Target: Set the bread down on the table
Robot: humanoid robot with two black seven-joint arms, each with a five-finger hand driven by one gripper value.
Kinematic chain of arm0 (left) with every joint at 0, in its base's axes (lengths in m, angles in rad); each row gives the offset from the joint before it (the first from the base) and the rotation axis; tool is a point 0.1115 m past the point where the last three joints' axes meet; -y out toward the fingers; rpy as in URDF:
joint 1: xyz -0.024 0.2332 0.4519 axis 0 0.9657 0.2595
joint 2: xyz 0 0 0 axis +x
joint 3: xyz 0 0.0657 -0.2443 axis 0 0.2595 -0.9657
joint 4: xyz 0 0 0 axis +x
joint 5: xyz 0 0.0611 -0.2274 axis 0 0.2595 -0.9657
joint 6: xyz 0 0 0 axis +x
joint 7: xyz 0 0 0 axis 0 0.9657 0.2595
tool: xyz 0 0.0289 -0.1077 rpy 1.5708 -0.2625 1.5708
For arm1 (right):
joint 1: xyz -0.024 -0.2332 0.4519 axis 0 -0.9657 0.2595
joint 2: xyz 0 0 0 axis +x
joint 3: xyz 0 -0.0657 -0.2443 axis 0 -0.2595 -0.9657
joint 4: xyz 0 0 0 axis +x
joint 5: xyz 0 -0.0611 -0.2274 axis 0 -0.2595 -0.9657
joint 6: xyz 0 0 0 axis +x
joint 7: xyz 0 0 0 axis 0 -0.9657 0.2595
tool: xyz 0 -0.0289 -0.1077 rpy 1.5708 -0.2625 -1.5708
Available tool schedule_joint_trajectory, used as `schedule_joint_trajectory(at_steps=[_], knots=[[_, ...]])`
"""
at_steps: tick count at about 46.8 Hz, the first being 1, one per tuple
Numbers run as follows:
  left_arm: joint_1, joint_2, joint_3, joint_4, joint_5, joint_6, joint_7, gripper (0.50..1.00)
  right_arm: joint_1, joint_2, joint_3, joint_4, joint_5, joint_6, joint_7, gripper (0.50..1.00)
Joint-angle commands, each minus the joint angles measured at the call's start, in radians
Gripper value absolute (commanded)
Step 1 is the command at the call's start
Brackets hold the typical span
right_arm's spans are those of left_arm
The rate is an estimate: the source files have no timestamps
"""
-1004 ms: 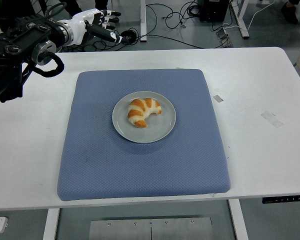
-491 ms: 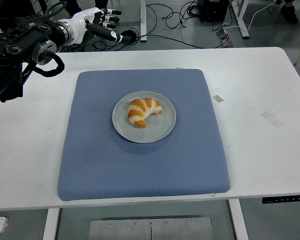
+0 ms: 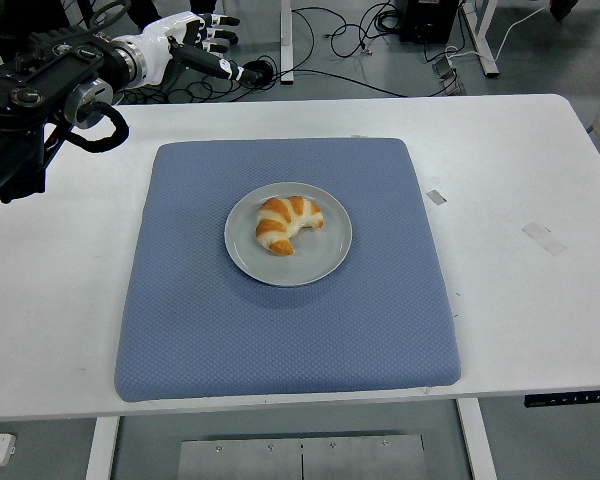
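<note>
Bread (image 3: 286,222): croissant, golden with pale stripes, curved; lies on the plate, a little left of its centre, ends pointing down and right.
Plate (image 3: 325,262): round, grey; sits near the middle of the mat, flat.
Mat (image 3: 280,350): blue, square, textured; covers the middle of the table, its near edge close to the table's near edge.
Table (image 3: 520,180): white; bare strips left and right of the mat; two small bits of tape (image 3: 543,237) on the right side.
Left hand (image 3: 195,42): white with black fingers, at the far left corner, above the table's far edge; fingers spread and loosely extended, holding nothing; well apart from the bread.
Left arm (image 3: 50,90): black, comes in from the upper left, raised over the table's left far corner.
Right hand: not in the picture.
Floor beyond the table: grey, with black cables (image 3: 350,40) and table legs.
</note>
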Motion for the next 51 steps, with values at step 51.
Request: schedule_joint_trajectory(at_steps=[51], knots=[[-0.022, -0.016, 0.009, -0.001, 0.006, 0.000, -0.006, 0.961, 0.000, 0.000, 0.000, 0.000, 0.000, 0.000, 0.001, 1.000]])
